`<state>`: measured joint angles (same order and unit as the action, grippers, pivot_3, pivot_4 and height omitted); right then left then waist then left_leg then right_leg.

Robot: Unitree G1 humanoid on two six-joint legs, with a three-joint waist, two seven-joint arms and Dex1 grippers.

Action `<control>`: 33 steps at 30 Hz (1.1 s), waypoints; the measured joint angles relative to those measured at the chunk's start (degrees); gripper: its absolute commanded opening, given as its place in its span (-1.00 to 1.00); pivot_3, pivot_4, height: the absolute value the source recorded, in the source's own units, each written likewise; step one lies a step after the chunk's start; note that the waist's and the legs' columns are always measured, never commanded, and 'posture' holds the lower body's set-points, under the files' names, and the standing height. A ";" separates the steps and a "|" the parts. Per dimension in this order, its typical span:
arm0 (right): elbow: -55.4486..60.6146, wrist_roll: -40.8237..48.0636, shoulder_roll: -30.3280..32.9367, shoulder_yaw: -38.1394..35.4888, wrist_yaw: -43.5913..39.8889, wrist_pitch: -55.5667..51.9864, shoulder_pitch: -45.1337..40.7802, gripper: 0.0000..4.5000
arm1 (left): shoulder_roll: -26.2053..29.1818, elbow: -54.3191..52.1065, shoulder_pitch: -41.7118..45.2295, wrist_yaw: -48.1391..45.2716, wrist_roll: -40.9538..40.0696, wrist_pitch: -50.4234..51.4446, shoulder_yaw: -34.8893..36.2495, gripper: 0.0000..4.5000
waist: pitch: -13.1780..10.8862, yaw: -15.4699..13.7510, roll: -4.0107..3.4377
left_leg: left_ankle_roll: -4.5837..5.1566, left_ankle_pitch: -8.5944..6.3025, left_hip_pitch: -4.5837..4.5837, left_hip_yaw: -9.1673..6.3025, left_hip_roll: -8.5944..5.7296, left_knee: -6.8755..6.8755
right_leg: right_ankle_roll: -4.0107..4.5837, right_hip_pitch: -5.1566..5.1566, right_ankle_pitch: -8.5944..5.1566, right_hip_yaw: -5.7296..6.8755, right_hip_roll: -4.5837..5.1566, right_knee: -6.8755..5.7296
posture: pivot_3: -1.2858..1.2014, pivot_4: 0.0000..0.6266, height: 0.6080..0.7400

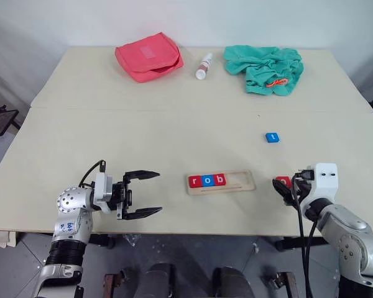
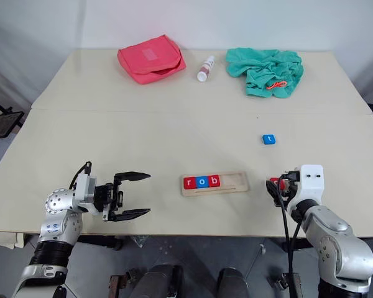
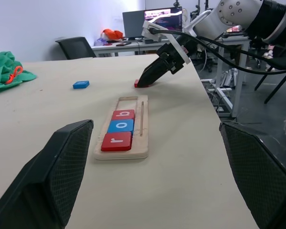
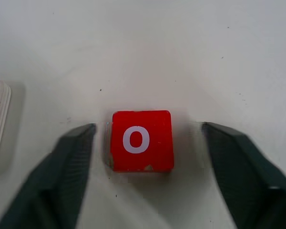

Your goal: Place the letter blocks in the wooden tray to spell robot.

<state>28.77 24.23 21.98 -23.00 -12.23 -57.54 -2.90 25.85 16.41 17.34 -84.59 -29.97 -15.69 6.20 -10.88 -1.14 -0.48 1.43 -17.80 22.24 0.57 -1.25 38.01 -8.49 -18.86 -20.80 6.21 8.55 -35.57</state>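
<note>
blocks [image 1: 206, 180] read "rob"; loose ones "o" [image 4: 142, 140], "t" [image 1: 272, 137].

Left end effector [image 1: 150, 194] spread wide (pointing inward), right end effector [image 4: 145, 143] parted

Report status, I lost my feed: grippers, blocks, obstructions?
Both grippers open, left idle. Right straddles red o block. Tray holds r, o, b; blue t loose. Nothing obstructing.

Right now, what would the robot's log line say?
tray: r, o, b in | right gripper: open around red o | blue t: on table | left gripper: open
</note>
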 measured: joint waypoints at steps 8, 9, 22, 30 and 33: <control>0.16 1.24 5.77 0.13 -4.74 0.31 1.20 0.99 | 0.00 -0.37 -1.48 0.46 0.00 0.02 0.06 1.00 | -0.01 -0.07 -0.01 | 0.01 0.00 0.01 0.02 -0.02 0.01 | 0.00 0.00 0.00 -0.04 0.02 0.02 | 0.03 -0.52 1.00; 0.13 1.21 8.09 0.15 -6.23 0.75 1.29 0.99 | -0.06 -0.47 -1.79 0.65 0.00 0.02 0.05 1.00 | -0.01 -0.06 -0.01 | 0.01 0.00 0.01 0.03 -0.01 0.01 | 0.00 0.00 0.00 -0.03 0.01 0.03 | 0.03 -0.52 1.00; -14.56 -1.92 38.63 14.28 -40.43 18.14 -6.86 0.99 | -1.54 -4.19 -4.63 3.49 0.00 -0.07 -0.35 1.00 | -0.03 -0.04 0.01 | 0.01 0.00 0.00 0.06 0.05 0.03 | 0.00 0.12 0.00 0.05 0.00 0.23 | 0.03 -0.52 1.00; -34.11 -14.87 42.36 32.44 -58.70 36.28 -23.58 0.99 | -1.95 -6.81 -7.65 5.81 0.00 -0.61 -0.26 1.00 | -0.03 0.31 0.00 | 0.02 0.00 0.04 0.02 0.07 0.04 | 0.00 0.19 0.00 0.15 0.00 0.47 | 0.03 -0.52 1.00; -39.38 -17.91 41.38 35.13 -61.24 40.22 -26.51 0.99 | -1.92 -7.99 -9.15 7.03 0.00 -0.61 -0.02 1.00 | -0.03 0.29 0.00 | 0.02 0.00 0.07 0.00 0.06 0.04 | 0.00 0.19 0.00 0.19 0.02 0.49 | 0.03 -0.52 1.00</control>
<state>-10.61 6.32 63.35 12.13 -73.47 -17.32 -29.41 23.94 8.42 8.19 -77.57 -29.97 -16.31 6.18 -10.91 -0.86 -0.48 1.45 -17.80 22.30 0.57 -1.19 38.05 -8.49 -18.67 -20.80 6.40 8.57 -35.08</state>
